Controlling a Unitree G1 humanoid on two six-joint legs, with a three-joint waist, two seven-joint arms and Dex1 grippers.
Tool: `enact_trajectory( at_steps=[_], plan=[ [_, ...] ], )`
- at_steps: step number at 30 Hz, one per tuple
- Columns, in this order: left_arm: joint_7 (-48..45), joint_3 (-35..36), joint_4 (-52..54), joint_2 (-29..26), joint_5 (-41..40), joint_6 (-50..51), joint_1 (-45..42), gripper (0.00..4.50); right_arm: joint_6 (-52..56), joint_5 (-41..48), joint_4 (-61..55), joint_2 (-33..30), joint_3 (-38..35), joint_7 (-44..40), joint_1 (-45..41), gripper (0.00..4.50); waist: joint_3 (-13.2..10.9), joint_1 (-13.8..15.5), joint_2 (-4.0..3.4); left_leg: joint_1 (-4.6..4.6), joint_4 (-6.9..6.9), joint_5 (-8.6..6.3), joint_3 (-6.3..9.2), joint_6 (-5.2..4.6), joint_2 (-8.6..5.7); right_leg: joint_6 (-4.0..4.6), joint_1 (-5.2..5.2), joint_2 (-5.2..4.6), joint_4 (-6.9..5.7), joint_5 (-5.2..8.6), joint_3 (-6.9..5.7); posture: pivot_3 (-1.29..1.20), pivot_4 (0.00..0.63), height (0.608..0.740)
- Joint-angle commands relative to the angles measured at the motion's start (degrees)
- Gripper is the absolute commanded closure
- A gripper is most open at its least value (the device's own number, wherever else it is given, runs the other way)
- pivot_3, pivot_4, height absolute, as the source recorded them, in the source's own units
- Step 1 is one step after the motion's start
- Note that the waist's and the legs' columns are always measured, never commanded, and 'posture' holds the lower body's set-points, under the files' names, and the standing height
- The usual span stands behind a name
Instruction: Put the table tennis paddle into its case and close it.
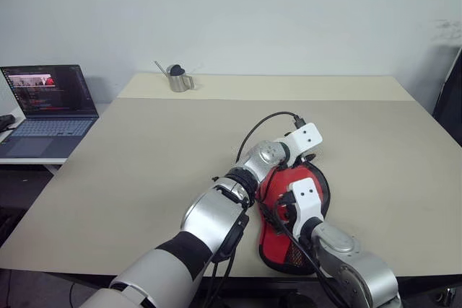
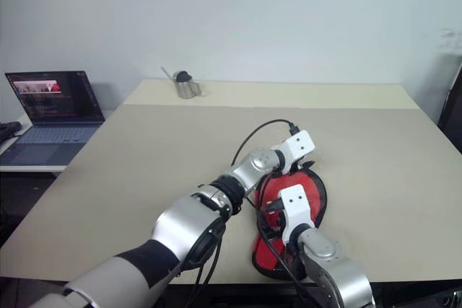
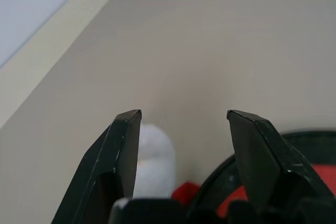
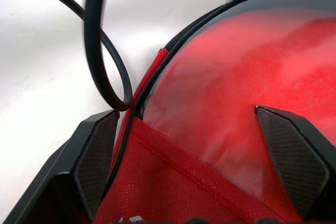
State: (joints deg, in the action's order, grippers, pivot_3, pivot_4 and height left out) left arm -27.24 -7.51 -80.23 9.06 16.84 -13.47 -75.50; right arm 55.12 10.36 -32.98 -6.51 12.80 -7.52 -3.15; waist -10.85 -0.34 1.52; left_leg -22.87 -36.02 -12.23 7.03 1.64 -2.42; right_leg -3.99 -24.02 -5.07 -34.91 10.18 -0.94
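Nearest the table's front edge, the red fabric paddle-shaped case with black trim (image 1: pixel 292 239) is seen lying flat on the beige table top (image 1: pixel 144 164), its narrow handle end toward the robot and its round end farther away. A black mesh patch is made out at the near end in the head views.

The right gripper (image 4: pixel 191 121) is placed low over the case. In the right wrist view its two black fingers are seen wide apart with nothing between them, one finger (image 4: pixel 97 150) by the case's black edge, the other over the red surface. That view alone gives the close detail: a glossy, smooth red round face, taken to be the red rubber table tennis paddle (image 4: pixel 252 82), is seen lying inside the black rim, with a band of woven red fabric across its near part. A black cable (image 4: pixel 100 51) loops over the table beside the rim.

Just beyond, the left gripper (image 3: pixel 184 121) is held above the case's round end. Its jaws are seen apart and empty in the left wrist view, with a small white object on the table just ahead.

Farther off, a small metal cup with a dark object in it (image 1: pixel 177 78) stands near the far edge. An open laptop with a lit screen (image 1: pixel 49 99) is noted on a separate surface to the left.
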Motion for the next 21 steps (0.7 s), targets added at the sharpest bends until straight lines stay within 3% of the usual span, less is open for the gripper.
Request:
enact_trajectory(
  at_steps=[1,9,16,21],
  plan=[
    [-3.15,3.47,3.69,-0.78,-3.94,-3.20,-4.20,1.68,4.46,1.19,0.91,-1.06,-2.02,-0.54,1.48,0.00,0.00,0.04,0.00,-0.03,0.00,0.00,0.00,0.00,0.00,0.00,-0.02,0.00,0.00,0.00,0.00,0.00,0.150,0.740],
    [-13.34,6.69,5.69,-9.48,-8.39,-5.27,1.14,1.68,7.80,4.88,-5.12,-2.21,-6.01,-2.68,1.45,0.00,0.02,-0.13,-0.04,-0.01,0.07,0.00,-0.01,0.00,0.00,-0.17,-0.05,0.00,-0.02,-0.10,0.02,0.00,0.150,0.740],
    [-32.75,11.88,10.16,-14.18,-17.77,-2.12,7.12,1.68,12.28,9.10,-11.63,-4.15,-10.24,-4.51,0.30,0.00,0.01,-0.03,-0.04,-0.08,0.05,0.00,0.01,0.00,-0.01,-0.17,-0.08,0.00,-0.02,-0.10,0.03,0.00,0.150,0.740],
    [-44.22,11.11,16.40,-17.02,-20.97,1.35,11.79,1.68,14.90,11.85,-16.19,-6.00,-15.44,-5.78,0.00,0.00,0.00,-0.07,-0.07,-0.08,0.06,0.00,0.01,0.00,0.00,-0.14,-0.11,0.00,-0.03,-0.09,0.04,0.00,0.150,0.740]
  ],
)
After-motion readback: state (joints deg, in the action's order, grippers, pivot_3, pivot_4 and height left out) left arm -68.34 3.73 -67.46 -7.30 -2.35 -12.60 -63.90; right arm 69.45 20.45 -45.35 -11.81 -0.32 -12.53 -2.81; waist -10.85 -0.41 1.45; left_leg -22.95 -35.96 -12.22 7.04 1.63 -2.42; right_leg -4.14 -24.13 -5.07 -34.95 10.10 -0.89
